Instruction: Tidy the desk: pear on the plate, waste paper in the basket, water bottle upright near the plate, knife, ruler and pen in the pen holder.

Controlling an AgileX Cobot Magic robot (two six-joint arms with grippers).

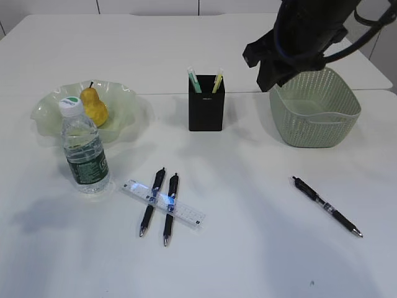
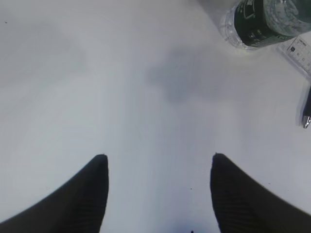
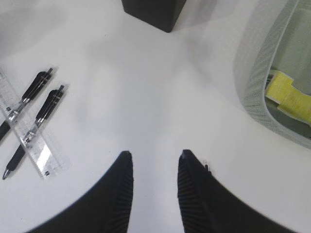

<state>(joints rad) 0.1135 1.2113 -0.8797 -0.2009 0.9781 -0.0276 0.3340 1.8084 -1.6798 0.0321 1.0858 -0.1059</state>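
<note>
A yellow pear [image 1: 94, 107] lies on the pale green plate [image 1: 46, 112]. The water bottle [image 1: 85, 152] stands upright in front of the plate and also shows in the left wrist view [image 2: 265, 22]. A clear ruler [image 1: 186, 212] lies on top of two black pens [image 1: 152, 202] [image 1: 170, 208]. A third pen [image 1: 327, 207] lies at the right. The black pen holder [image 1: 206, 103] has a green and a yellow slim item in it. Yellow paper [image 3: 290, 97] lies in the basket [image 1: 315, 115]. My left gripper [image 2: 159, 158] is open over bare table. My right gripper [image 3: 155, 154] is open and empty, high beside the basket.
My right arm [image 1: 291, 43] hangs above the basket's left rim. In the right wrist view the ruler [image 3: 29, 141], the two pens [image 3: 34, 87] and the holder [image 3: 153, 12] lie ahead, with the basket wall [image 3: 257, 87] to the right.
</note>
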